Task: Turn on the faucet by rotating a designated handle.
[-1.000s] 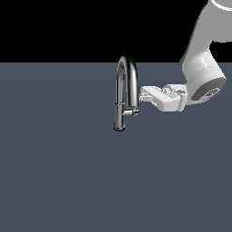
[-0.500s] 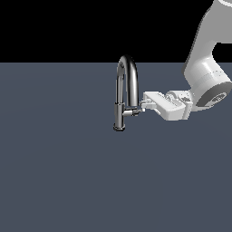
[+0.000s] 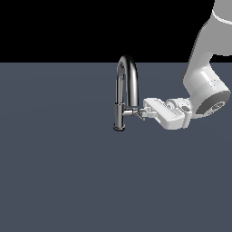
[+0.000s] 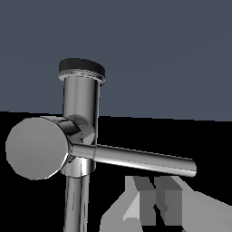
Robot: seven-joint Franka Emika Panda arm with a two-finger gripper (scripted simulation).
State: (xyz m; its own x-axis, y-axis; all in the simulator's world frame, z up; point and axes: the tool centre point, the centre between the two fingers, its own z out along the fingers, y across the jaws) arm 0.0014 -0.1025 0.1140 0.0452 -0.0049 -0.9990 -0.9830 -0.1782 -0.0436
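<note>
The chrome gooseneck faucet (image 3: 125, 86) stands on the grey surface in the middle of the exterior view. Its short handle (image 3: 132, 112) juts from the slim body toward the exterior view's right. My gripper (image 3: 143, 113) reaches in level from that side, its fingertips right at the handle's free end. In the wrist view the faucet body (image 4: 80, 106) is close, and the handle (image 4: 136, 158) runs as a chrome rod across the picture. The fingers (image 4: 170, 199) lie just beside the rod, close together, with nothing between them. Whether they touch the rod is unclear.
The flat dark grey surface (image 3: 68, 172) spreads all around the faucet. The white arm (image 3: 206, 86) comes down from the exterior view's upper right. No other object shows.
The gripper has moved down in the exterior view, from level with the spout's lower part to the handle's height, and slightly away from the faucet. The faucet looks unchanged.
</note>
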